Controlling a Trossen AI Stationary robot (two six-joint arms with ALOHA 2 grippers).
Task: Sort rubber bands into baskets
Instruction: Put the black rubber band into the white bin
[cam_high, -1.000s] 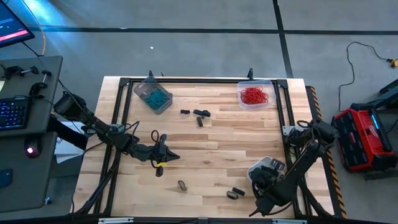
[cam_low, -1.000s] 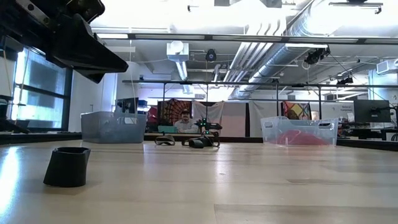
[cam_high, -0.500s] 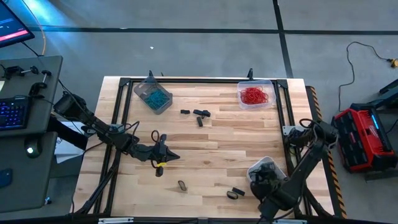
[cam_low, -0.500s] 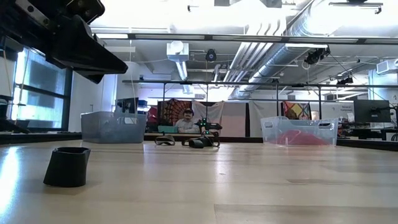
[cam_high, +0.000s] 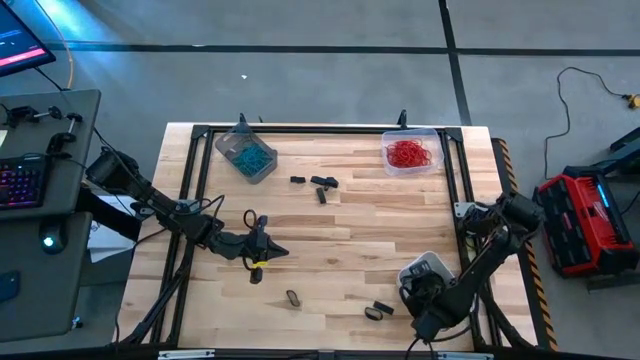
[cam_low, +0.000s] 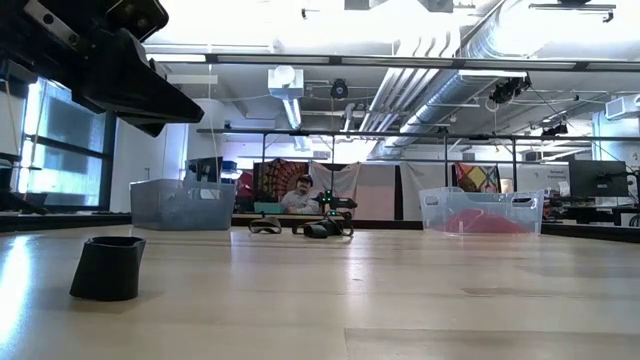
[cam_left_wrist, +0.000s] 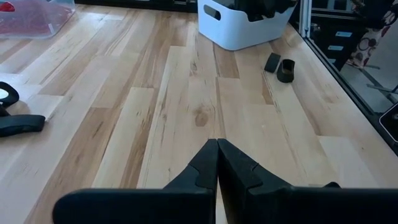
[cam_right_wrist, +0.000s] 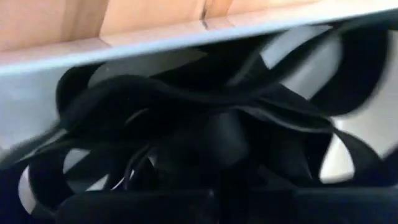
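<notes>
The thin, floppy black rubber bands (cam_right_wrist: 205, 124) looked light and limp, best pinched at one strand of a loop. The right gripper (cam_high: 428, 318), fingers clenched, was down inside the whitish plastic tub (cam_high: 425, 268) at the table's near right, black bands heaped inside; whether it held one I could not tell. The left gripper (cam_left_wrist: 217, 163) hung clenched on nothing over mid-table. Three tubs: grey-tinted with teal bands (cam_high: 246, 153), clear with red bands (cam_high: 410, 152), and the whitish one. About seven dark bands lay loose on the wooden table (cam_high: 350, 230)

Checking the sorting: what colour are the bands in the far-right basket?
Red bands, clearest in the high view.
</notes>
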